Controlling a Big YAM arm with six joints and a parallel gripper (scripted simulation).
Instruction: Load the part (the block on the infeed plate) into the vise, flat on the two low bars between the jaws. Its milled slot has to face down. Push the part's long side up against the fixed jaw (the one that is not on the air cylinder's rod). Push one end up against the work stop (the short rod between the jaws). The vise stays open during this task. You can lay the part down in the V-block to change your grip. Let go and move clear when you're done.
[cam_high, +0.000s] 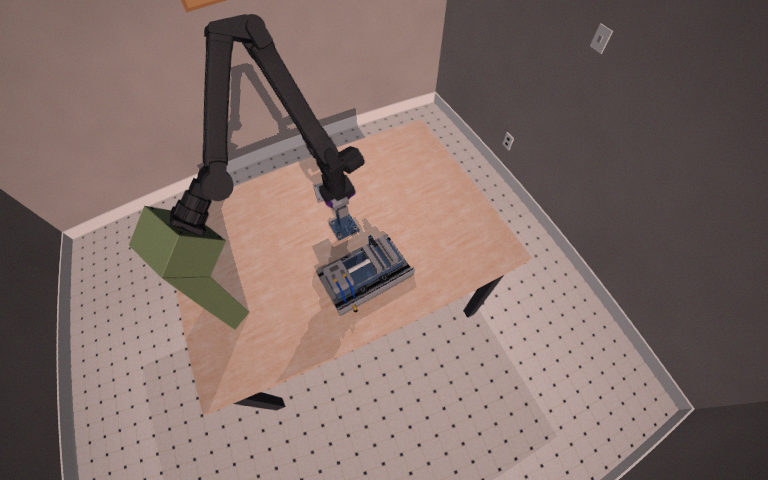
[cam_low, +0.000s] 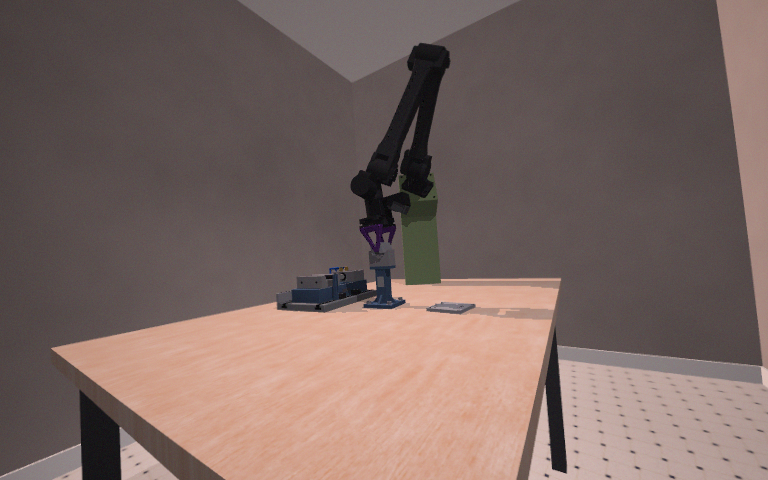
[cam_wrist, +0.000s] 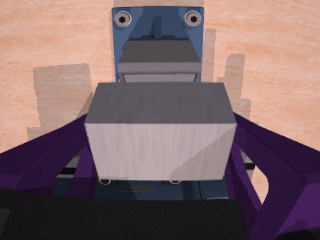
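Purple pincer (cam_high: 339, 210) (cam_low: 382, 247) (cam_wrist: 160, 119): gripping grey block (cam_high: 340, 204) (cam_low: 387, 247) (cam_wrist: 160, 150) | block's underside: hidden | slot: unseen

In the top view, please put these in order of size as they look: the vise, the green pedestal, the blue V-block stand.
1. Green pedestal
2. Vise
3. Blue V-block stand, partly hidden by the arm

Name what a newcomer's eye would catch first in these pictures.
Probably the tall black arm, bent high above the wooden table. Next, its purple-fingered gripper, shut on a pale grey block above the blue stand. Then the green pedestal, at the arm's base.
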